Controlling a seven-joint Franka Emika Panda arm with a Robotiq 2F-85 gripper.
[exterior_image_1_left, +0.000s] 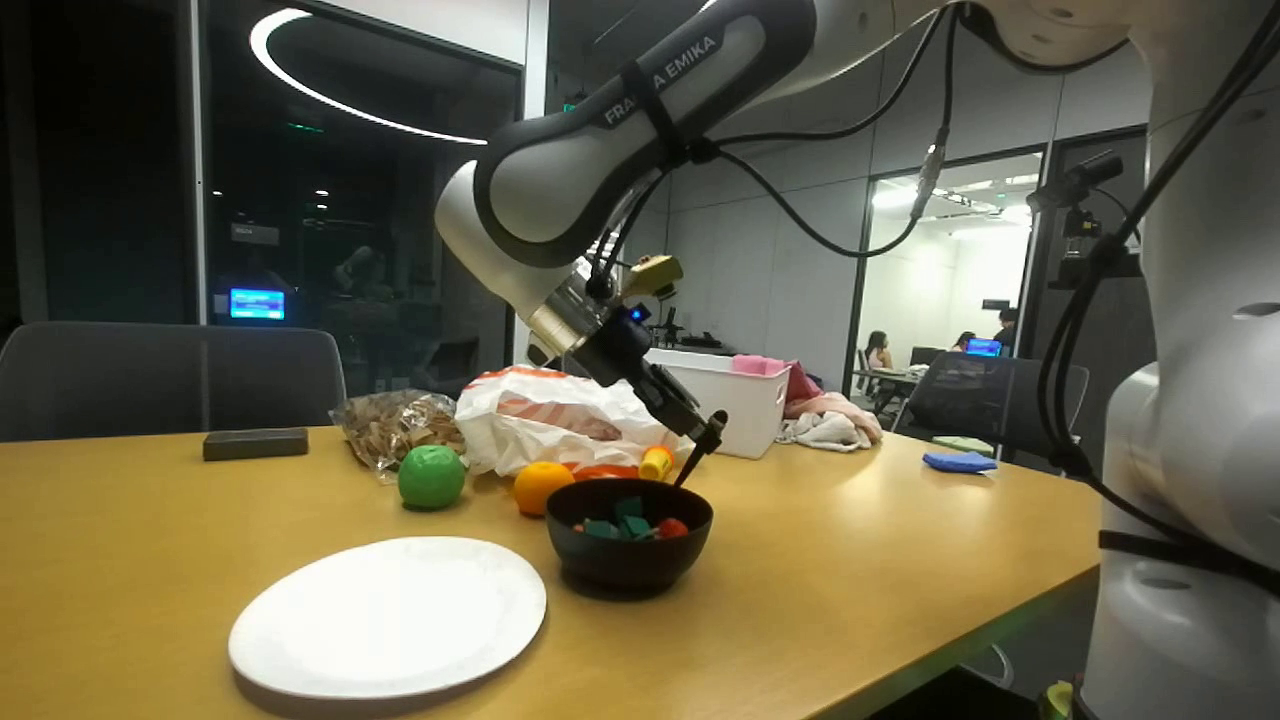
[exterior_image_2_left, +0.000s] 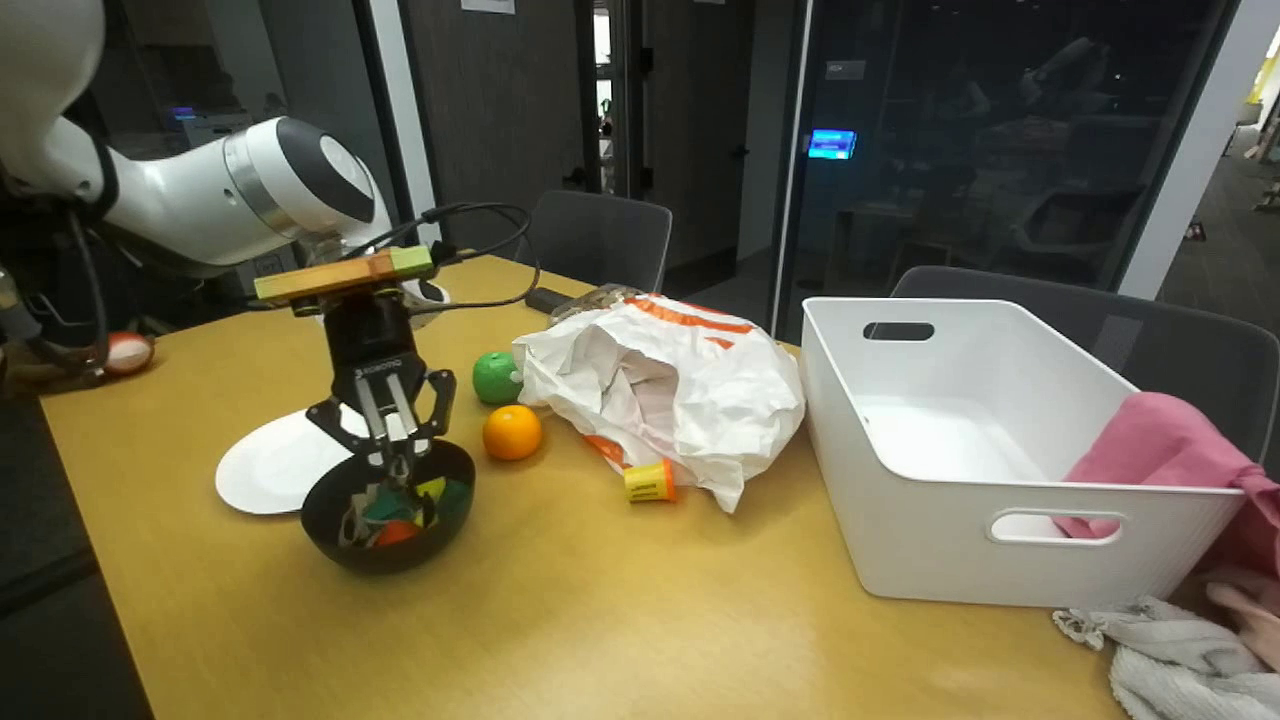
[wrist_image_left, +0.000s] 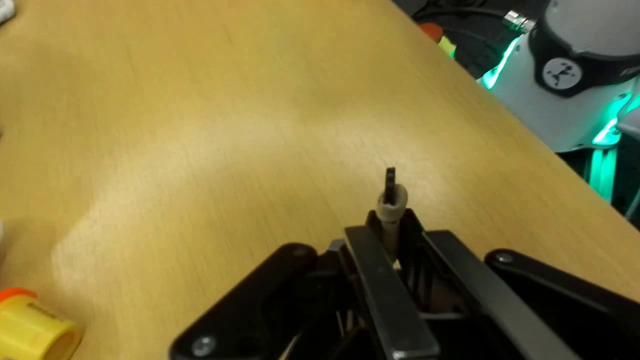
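My gripper (exterior_image_1_left: 706, 432) is shut on a slim handle (wrist_image_left: 391, 204) with a pale beige end and a dark tip. The handle stands up between the fingers in the wrist view. In an exterior view a thin dark stick (exterior_image_1_left: 689, 467) slants down from the fingers to the bowl's rim; its lower end is hidden. The gripper is above the black bowl (exterior_image_1_left: 630, 565), which also shows in an exterior view (exterior_image_2_left: 330, 535). The bowl holds teal blocks (exterior_image_1_left: 625, 522), a red piece (exterior_image_1_left: 671, 528) and a yellow piece (exterior_image_2_left: 432, 489). The bowl is out of the wrist view.
A white plate (exterior_image_1_left: 390, 615) lies beside the bowl. A green fruit (exterior_image_2_left: 496, 378), an orange (exterior_image_2_left: 512, 432), a yellow cup (exterior_image_2_left: 648, 482) and a white plastic bag (exterior_image_2_left: 690, 380) lie nearby. A white bin (exterior_image_2_left: 930, 540) with pink cloth (exterior_image_2_left: 1150, 440) stands farther along the table.
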